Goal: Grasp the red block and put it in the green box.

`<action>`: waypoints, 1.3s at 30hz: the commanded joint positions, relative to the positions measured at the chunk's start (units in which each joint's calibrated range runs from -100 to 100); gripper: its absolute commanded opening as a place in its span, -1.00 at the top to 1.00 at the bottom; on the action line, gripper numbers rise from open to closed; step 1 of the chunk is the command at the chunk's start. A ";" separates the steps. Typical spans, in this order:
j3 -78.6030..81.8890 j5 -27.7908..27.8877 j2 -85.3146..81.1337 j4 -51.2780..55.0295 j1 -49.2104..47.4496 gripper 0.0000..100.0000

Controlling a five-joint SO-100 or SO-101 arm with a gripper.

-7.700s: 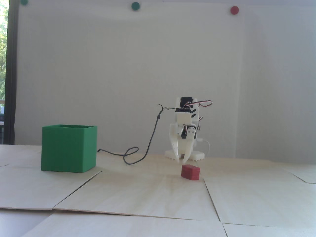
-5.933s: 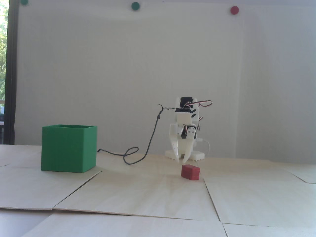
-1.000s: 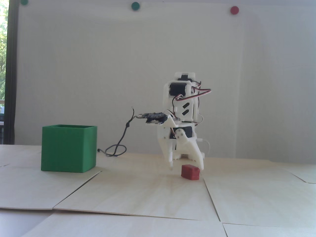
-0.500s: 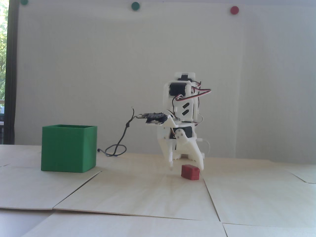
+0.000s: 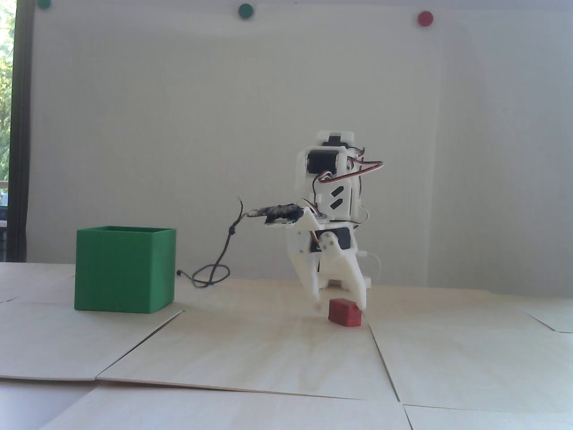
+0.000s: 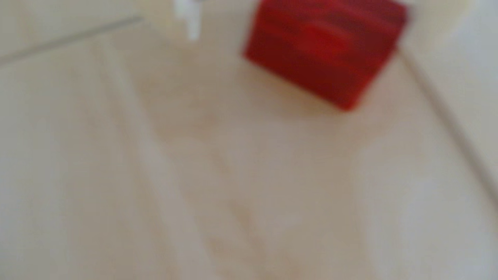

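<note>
In the fixed view the small red block (image 5: 344,312) lies on the pale wooden table, right of centre. My white gripper (image 5: 339,308) reaches down over it, open, one fingertip (image 5: 317,306) just left of the block and the other at its right end. The blurred wrist view shows the red block (image 6: 323,51) at the top right and one white fingertip (image 6: 192,25) apart from it on the left; the other finger cannot be made out there. The green box (image 5: 123,268) stands on the table far to the left, its top open.
A black cable (image 5: 210,275) loops on the table between the box and the arm base. Seams (image 5: 380,354) run between the wooden panels. Round green (image 5: 245,10) and red (image 5: 425,18) dots sit high on the white wall.
Over the last second the jaws have narrowed a little around the block, the left finger moving right toward it. Several seconds ago the arm was folded low behind the block.
</note>
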 commanded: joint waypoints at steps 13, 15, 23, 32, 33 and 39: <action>-1.48 0.50 -1.50 0.36 0.36 0.61; -1.48 0.50 -1.50 0.36 0.36 0.61; -1.48 0.03 -1.50 1.79 0.20 0.43; -1.57 -2.88 -1.50 7.86 2.29 0.47; -1.57 -3.25 -1.50 8.12 2.37 0.48; -1.39 -4.76 -1.50 8.29 2.45 0.57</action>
